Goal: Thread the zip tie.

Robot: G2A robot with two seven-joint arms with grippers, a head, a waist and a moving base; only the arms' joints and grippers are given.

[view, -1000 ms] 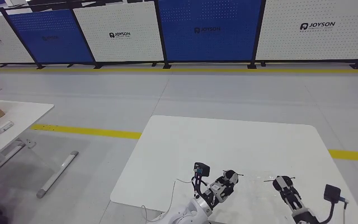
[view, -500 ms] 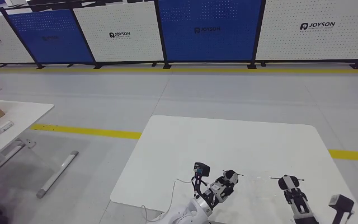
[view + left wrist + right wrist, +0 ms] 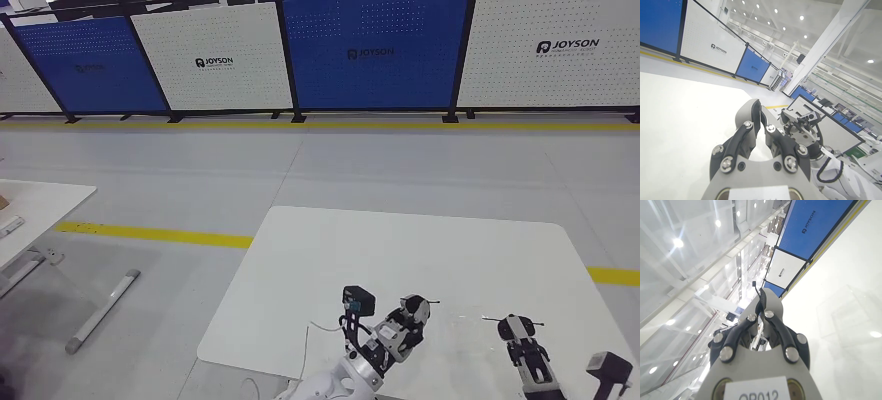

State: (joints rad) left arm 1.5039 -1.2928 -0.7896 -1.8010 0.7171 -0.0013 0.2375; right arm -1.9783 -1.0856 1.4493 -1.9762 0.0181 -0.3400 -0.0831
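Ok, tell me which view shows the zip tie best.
The right wrist view: the black zip tie is close up, clamped in the shut right gripper, its head poking past the fingertips. The top view gives a thin dark line across that gripper; the left wrist view, a tiny sliver far off.

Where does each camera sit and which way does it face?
Right wrist: behind the right pincer, shut on the zip tie, tilted up at the ceiling.
Left wrist: behind the left pincer, facing across the table; right pincer beyond.
Top: overhead, looking down; both pincers show.
Shared: table, all three.
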